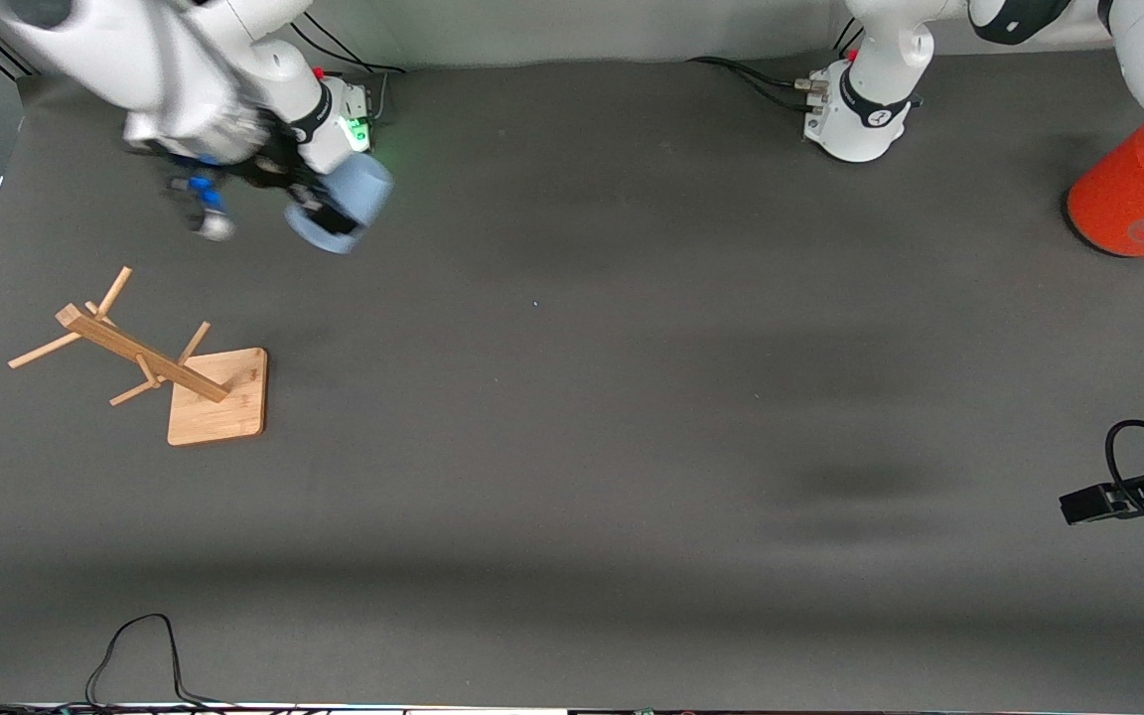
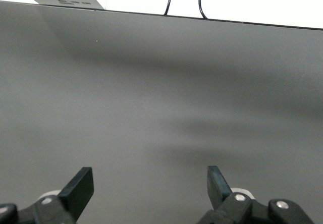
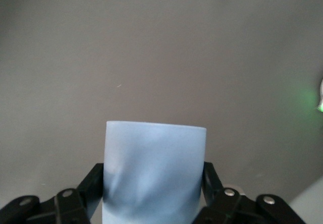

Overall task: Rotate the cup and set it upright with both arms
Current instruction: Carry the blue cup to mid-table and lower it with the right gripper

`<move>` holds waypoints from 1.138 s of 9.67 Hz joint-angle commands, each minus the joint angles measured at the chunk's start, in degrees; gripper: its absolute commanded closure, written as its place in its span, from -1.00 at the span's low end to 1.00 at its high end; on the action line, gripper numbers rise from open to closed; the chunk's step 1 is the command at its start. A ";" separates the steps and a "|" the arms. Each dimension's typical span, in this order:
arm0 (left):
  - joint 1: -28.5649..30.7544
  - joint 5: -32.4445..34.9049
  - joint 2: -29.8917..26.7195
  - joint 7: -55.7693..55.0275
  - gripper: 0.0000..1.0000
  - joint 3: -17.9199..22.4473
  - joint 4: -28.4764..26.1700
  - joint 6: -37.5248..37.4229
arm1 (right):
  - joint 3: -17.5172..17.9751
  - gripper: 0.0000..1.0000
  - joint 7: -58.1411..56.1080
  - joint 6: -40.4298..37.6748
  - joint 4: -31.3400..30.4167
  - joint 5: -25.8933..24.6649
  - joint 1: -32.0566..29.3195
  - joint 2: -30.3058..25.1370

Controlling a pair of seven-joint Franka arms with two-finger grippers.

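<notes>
Pale-blue cup (image 3: 155, 173) clamped between the right gripper (image 3: 154, 183) fingers (image 3: 95, 181)

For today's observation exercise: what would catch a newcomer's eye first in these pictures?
First, the pale-blue cup gripped in the right gripper above the table by that arm's base. Next, the orange can near the left arm's base, and the toppled wooden rack.

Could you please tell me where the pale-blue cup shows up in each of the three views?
Front view: the cup is held tilted in the right end effector, by the right arm's base.
Left wrist view: not in it.
Right wrist view: the cup, low and central between the fingers.
Shared landmark: the grey table mat.
</notes>
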 commanded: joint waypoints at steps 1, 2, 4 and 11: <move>-0.87 -0.34 -0.11 -0.34 -1.00 0.30 1.44 -2.96 | -0.80 0.00 10.95 -1.72 20.27 0.87 5.73 18.23; -1.05 -0.34 -0.46 -0.16 -1.00 0.30 1.44 -4.45 | -0.80 0.00 15.61 -1.45 26.17 0.78 8.36 24.56; -1.31 -0.34 -1.60 0.02 -1.00 -0.14 1.52 -8.23 | -0.89 0.00 25.63 1.70 33.50 0.26 12.32 34.43; -0.53 -2.80 -2.48 0.28 -1.00 -1.81 1.44 -10.79 | -0.97 0.05 43.77 10.76 44.41 -5.72 19.98 56.60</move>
